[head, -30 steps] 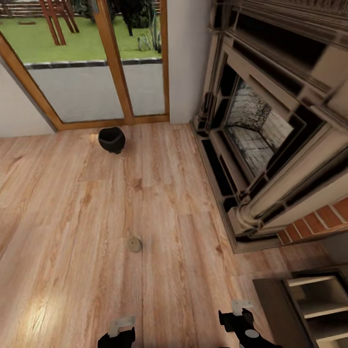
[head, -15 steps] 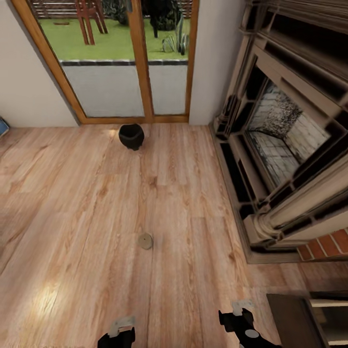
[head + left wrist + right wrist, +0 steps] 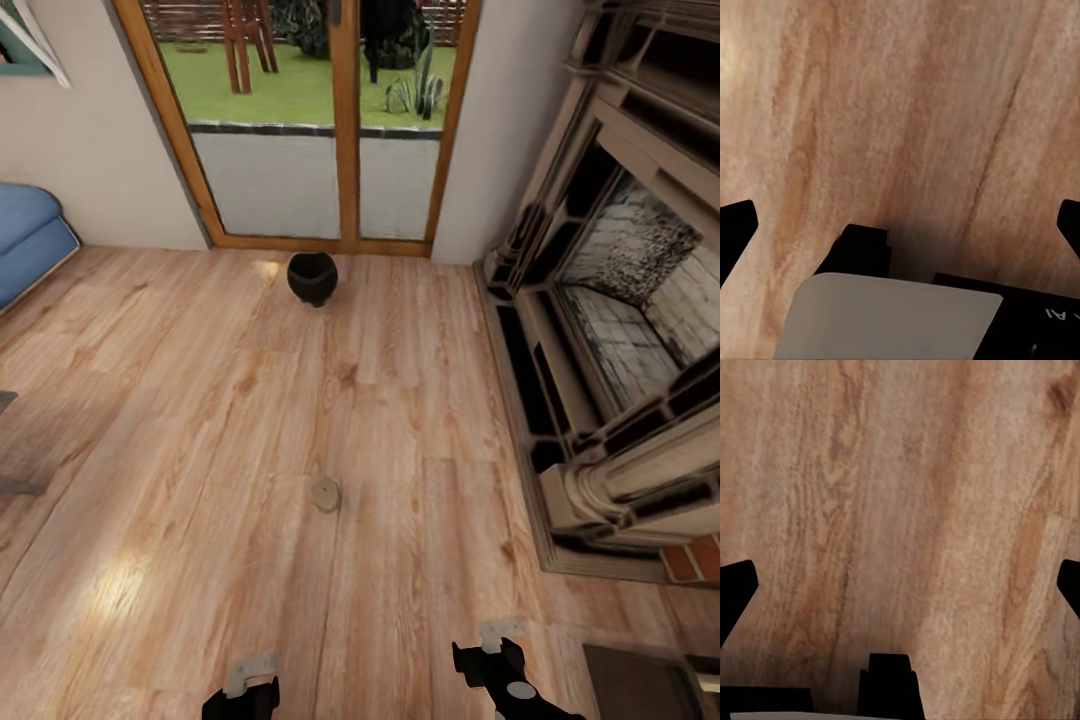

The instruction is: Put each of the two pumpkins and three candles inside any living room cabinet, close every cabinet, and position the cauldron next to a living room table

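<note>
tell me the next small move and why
Probably keep turning left on the spot. The candle lies alone on the floor ahead, well short of the cauldron by the glass door. Both hands, left and right, look open and empty over bare boards, out of reach of it.

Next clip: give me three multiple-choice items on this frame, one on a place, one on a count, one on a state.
1. Where does the cauldron stand?
A. on the floor before the glass door
B. inside the fireplace
C. on the blue sofa

2. How many candles lie on the floor?
A. none
B. one
C. three

3. How are the left gripper's jaws?
A. shut on a candle
B. shut, empty
C. open, empty

Key: 1 A, it stands on the wooden floor below the door. 2 B, a single candle shows. 3 C, the left gripper has its jaws wide apart over bare boards.
</note>
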Motion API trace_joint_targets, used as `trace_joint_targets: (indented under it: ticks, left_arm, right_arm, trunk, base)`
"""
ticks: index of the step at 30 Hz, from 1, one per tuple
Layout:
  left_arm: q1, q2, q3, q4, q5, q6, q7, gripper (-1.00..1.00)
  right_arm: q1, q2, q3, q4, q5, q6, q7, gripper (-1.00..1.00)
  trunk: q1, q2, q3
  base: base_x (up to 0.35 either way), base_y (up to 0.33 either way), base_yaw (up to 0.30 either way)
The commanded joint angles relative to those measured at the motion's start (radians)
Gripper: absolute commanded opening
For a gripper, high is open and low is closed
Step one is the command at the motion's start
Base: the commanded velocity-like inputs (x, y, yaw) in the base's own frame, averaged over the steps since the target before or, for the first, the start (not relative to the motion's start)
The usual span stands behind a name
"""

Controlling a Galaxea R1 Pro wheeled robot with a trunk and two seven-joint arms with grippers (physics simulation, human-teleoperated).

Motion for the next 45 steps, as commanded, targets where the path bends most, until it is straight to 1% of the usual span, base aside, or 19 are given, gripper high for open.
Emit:
trace_joint_targets:
  ticks: [1,21,27,36,45]
  left_arm:
    - [0.0,0.0,0.0,0.0,0.0,0.0,0.0,1.0]
    - [0.0,0.0,0.0,0.0,0.0,0.0,0.0,1.0]
    - [0.0,0.0,0.0,0.0,0.0,0.0,0.0,1.0]
    - [0.0,0.0,0.0,0.0,-0.001,0.0,0.0,1.0]
    - [0.0,0.0,0.0,0.0,-0.001,0.0,0.0,1.0]
  right_arm:
    - [0.0,0.0,0.0,0.0,0.0,0.0,0.0,1.0]
    - [0.0,0.0,0.0,-0.001,0.0,0.0,0.0,1.0]
    - [0.0,0.0,0.0,0.0,0.0,0.0,0.0,1.0]
    - [0.0,0.0,-0.001,0.0,-0.003,-0.019,0.001,1.0]
    - [0.0,0.0,-0.001,0.0,-0.003,-0.02,0.0,1.0]
  trunk:
    - [0.004,-0.007,-0.002]
    - [0.081,-0.147,-0.05]
    - [0.104,-0.189,-0.067]
    - [0.138,-0.252,-0.093]
    - [0.173,-0.315,-0.113]
  base:
    - [0.0,0.0,0.256]
    - [0.0,0.0,0.256]
    - [0.0,0.0,0.265]
    - [0.0,0.0,0.011]
    - [0.0,0.0,-0.139]
